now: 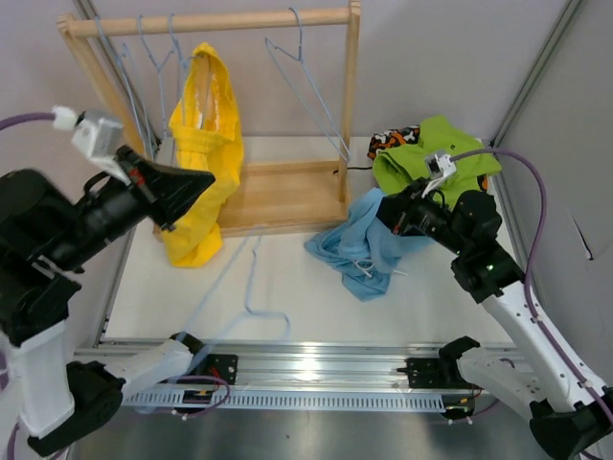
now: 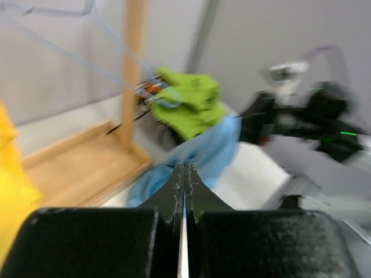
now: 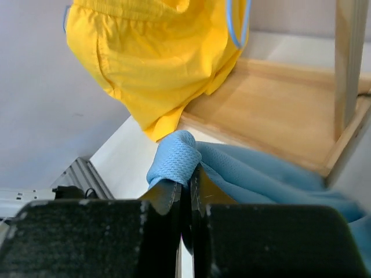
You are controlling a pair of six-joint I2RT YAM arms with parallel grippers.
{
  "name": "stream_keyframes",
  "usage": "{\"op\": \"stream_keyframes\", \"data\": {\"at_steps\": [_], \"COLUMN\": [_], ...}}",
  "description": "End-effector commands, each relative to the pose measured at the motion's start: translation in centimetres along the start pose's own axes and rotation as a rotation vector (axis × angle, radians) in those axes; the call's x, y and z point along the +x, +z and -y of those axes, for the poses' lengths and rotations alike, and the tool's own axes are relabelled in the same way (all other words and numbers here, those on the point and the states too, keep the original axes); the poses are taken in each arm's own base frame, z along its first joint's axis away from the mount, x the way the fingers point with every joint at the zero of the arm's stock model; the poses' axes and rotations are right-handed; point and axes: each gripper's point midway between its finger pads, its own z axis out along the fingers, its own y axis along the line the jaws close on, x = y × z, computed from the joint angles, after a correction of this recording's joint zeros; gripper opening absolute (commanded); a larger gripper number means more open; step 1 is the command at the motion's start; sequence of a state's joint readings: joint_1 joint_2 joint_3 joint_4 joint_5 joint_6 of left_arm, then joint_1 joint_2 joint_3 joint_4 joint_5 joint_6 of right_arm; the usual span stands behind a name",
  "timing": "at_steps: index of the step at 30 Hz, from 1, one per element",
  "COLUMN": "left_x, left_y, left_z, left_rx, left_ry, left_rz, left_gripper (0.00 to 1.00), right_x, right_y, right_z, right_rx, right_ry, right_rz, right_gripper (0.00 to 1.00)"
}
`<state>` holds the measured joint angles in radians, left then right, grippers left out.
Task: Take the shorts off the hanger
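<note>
Yellow shorts (image 1: 203,153) hang on a blue hanger on the wooden rack (image 1: 287,196); they also show in the right wrist view (image 3: 156,58). Light blue shorts (image 1: 354,247) lie crumpled on the table right of the rack. My right gripper (image 1: 376,206) is shut on a fold of the light blue shorts (image 3: 174,162). Lime green shorts (image 1: 441,153) and black patterned shorts (image 1: 395,139) lie behind the right arm. My left gripper (image 1: 206,182) is shut and empty, in the air beside the yellow shorts. Navy shorts are out of view.
Empty blue hangers (image 1: 306,86) hang on the rack's top bar, several more at its left end (image 1: 134,67). A loose blue hanger (image 1: 251,287) is in the air in front. The rack's upright post (image 1: 351,105) stands close to the right gripper.
</note>
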<state>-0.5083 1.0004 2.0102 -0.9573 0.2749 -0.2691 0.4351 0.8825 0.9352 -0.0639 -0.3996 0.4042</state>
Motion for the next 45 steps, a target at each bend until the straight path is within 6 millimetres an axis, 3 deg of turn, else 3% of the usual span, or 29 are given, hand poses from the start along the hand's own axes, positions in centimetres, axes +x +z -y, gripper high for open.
{"op": "stream_keyframes", "data": {"at_steps": [1,3,4,5,6,7,8,9,12,13,14,15,19,20,23,25,26,28,29,30,31,33,34,36,37,40,42,44,45], "left_x": [5.6,9.3,9.9,10.9,11.0,10.1,10.1,9.7,9.9,10.1,10.7,11.5,12.7,13.2,13.4,14.5,15.4,18.9,19.6,21.4,22.5,25.6,27.6,30.0,31.5,35.0,36.8,37.5,38.0], "left_y": [4.1,4.0,4.0,4.0,4.4,3.7,3.6,3.5,2.7,2.6,2.4,2.6,2.2,2.1,2.2,2.9,3.4,4.5,5.0,5.5,6.2,6.9,7.4,7.8,7.8,8.3,8.4,8.3,8.0], "left_z": [-6.7,-9.4,-10.2,-10.4,-10.2,-9.3,-9.1,-8.8,-8.7,-8.6,-8.5,-8.5,-8.5,-8.6,-8.3,-7.9,-8.0,-8.8,-9.0,-9.4,-9.9,-10.8,-11.3,-11.8,-11.9,-12.3,-12.3,-11.5,-11.0], "left_rx": [-0.308,-0.462,-0.517,-0.528,-0.514,-0.474,-0.459,-0.45,-0.442,-0.434,-0.423,-0.416,-0.395,-0.395,-0.375,-0.337,-0.327,-0.331,-0.331,-0.342,-0.358,-0.385,-0.401,-0.414,-0.412,-0.418,-0.414,-0.409,-0.401], "left_ry": [-0.004,0.034,0.053,0.052,0.039,0.023,0.018,0.008,0.007,0.007,0.006,0.003,-0.008,-0.005,-0.009,-0.015,-0.009,-0.01,-0.012,-0.017,-0.023,-0.042,-0.051,-0.071,-0.082,-0.125,-0.145,-0.153,-0.149], "left_rz": [-0.26,-0.405,-0.423,-0.445,-0.418,-0.37,-0.357,-0.337,-0.333,-0.334,-0.344,-0.352,-0.334,-0.341,-0.324,-0.357,-0.378,-0.476,-0.489,-0.531,-0.561,-0.628,-0.684,-0.741,-0.774,-0.839,-0.877,-0.904,-0.919], "left_gripper": [0.0,0.0,0.0,0.0,0.0,0.0,0.0,0.0,0.0,0.01,0.02,0.04,0.04,0.05,0.08,0.14,0.22,0.37,0.46,0.51,0.54,0.6,0.61,0.63,0.63,0.64,0.63,0.61,0.61], "right_x": [-7.4,-9.7,-13.4,-14.4,-16.1,-20.1,-21.3,-23.6,-30.0,-32.1,-35.2,-35.8,-39.8,-41.1,-42.2,-41.3,-40.7,-37.4,-36.0,-34.5,-31.3,-27.8,-24.2,-20.2,-17.4,-14.0,-11.5,-8.8,-9.8], "right_y": [-0.6,-0.8,-1.5,-0.7,-0.8,-1.9,-0.7,-1.4,-1.7,-2.9,-4.2,-2.8,-2.2,-3.5,-3.6,-2.7,-2.4,-0.8,-0.5,-0.2,0.1,0.2,0.1,-0.5,-0.7,-1.3,-1.9,-2.4,-2.6], "right_z": [-1.0,-0.1,-1.5,-0.1,0.4,-0.5,1.5,3.0,4.3,6.0,4.6,7.2,10.1,11.5,14.6,18.7,20.4,25.1,26.7,27.8,30.1,32.2,34.3,36.6,37.9,38.4,37.7,37.0,35.1], "right_rx": [0.106,0.201,0.207,0.284,0.323,0.354,0.429,0.492,0.51,0.551,0.534,0.557,0.565,0.599,0.637,0.701,0.731,0.794,0.814,0.827,0.855,0.886,0.932,0.99,1.02,1.036,1.026,1.012,0.977], "right_ry": [-0.176,-0.228,-0.266,-0.277,-0.315,-0.34,-0.34,-0.345,-0.313,-0.287,-0.303,-0.288,-0.304,-0.316,-0.332,-0.326,-0.331,-0.289,-0.266,-0.244,-0.212,-0.165,-0.118,-0.033,0.007,0.067,0.108,0.153,0.134], "right_rz": [0.14,0.149,0.217,0.216,0.239,0.323,0.326,0.368,0.496,0.551,0.636,0.63,0.72,0.766,0.819,0.809,0.784,0.684,0.649,0.619,0.57,0.533,0.468,0.382,0.331,0.282,0.268,0.252,0.288], "right_gripper": [0.0,0.0,0.0,0.0,0.0,0.0,0.0,0.0,0.0,0.0,0.0,0.0,0.0,0.0,0.0,0.0,0.0,0.0,0.0,0.0,0.0,0.01,0.44,0.98,1.0,0.99,0.99,0.99,1.0]}}
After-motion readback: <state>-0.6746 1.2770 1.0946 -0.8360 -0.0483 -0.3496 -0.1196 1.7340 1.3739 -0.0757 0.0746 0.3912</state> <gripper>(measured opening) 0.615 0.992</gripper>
